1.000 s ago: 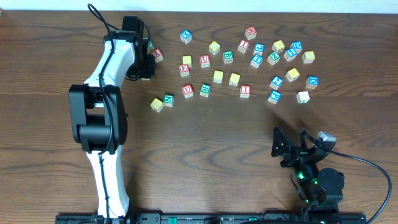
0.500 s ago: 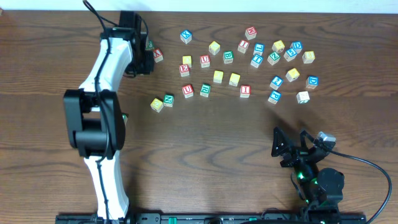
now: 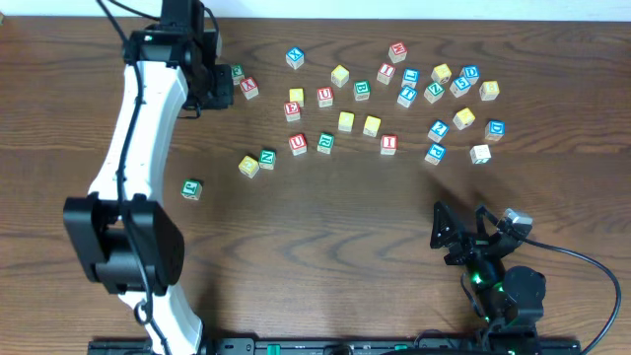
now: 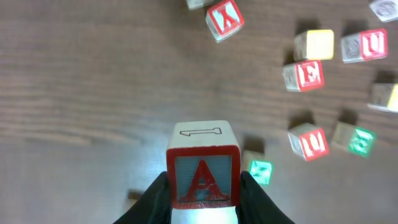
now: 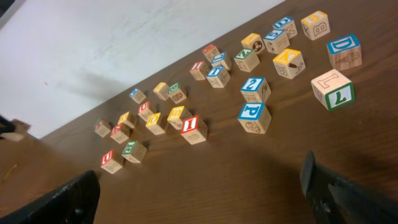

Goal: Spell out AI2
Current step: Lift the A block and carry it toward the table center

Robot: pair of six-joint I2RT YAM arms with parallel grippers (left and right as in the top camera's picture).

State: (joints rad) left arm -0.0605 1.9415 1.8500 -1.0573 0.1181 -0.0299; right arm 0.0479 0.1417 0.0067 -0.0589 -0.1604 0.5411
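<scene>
Fingers (image 5: pixel 68 200) of the right gripper (image 5: pixel 200 177), nearest the front edge, stand wide apart with nothing between them; that arm is parked low.

Mid-table: one green-printed cube (image 3: pixel 191 188) sits alone on the left. Beyond it lies the loose scatter of lettered cubes. The I cube (image 3: pixel 388 144) is at the front of the scatter, red face up. The 2 cube (image 3: pixel 438 129) is just to its right and slightly further back, a blue P cube (image 3: pixel 434 153) beside it.

Far left: the left gripper (image 4: pixel 205 202) is clamped on the A cube (image 4: pixel 203 175) by its side faces, with the red A facing the wrist camera. The cube looks clear of the wood.

Judgement: first letter is in hand, none placed yet. Next move calls for carrying A to the bare stretch in front of the scatter and setting it down with room left for I and 2.

Surface: dark wood-grain table (image 3: pixel 325 237), matte and uncluttered up front. A pale wall (image 5: pixel 112 37) rises past the far edge.
</scene>
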